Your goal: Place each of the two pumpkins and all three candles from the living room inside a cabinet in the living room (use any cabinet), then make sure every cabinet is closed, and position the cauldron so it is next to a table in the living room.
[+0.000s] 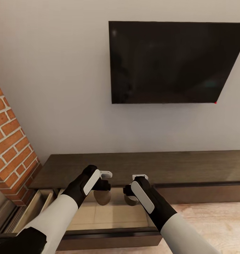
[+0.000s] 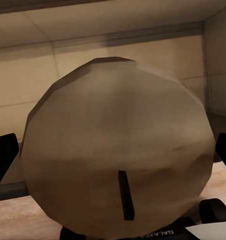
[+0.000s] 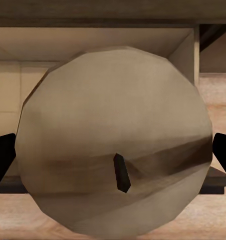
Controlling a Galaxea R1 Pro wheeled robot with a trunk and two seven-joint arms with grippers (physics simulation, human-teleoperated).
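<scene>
Two tan candles hang over an open drawer (image 1: 113, 216) of the long dark brown cabinet (image 1: 141, 165). My left gripper (image 1: 102, 191) is shut on one candle (image 1: 102, 198), and my right gripper (image 1: 131, 194) is shut on the other candle (image 1: 131, 201). In the left wrist view the candle's top (image 2: 117, 140) with its dark wick sits between the black fingers (image 2: 3, 156). The right wrist view shows the same for its candle (image 3: 113, 120), with the fingers (image 3: 223, 156) on either side. The pumpkins, cauldron and table are out of view.
A black TV (image 1: 176, 63) hangs on the wall above the cabinet. A red brick chimney (image 1: 10, 144) stands at the left, with a second drawer (image 1: 38, 204) pulled out beside it. Light wood floor (image 1: 208, 215) lies to the right of the open drawer.
</scene>
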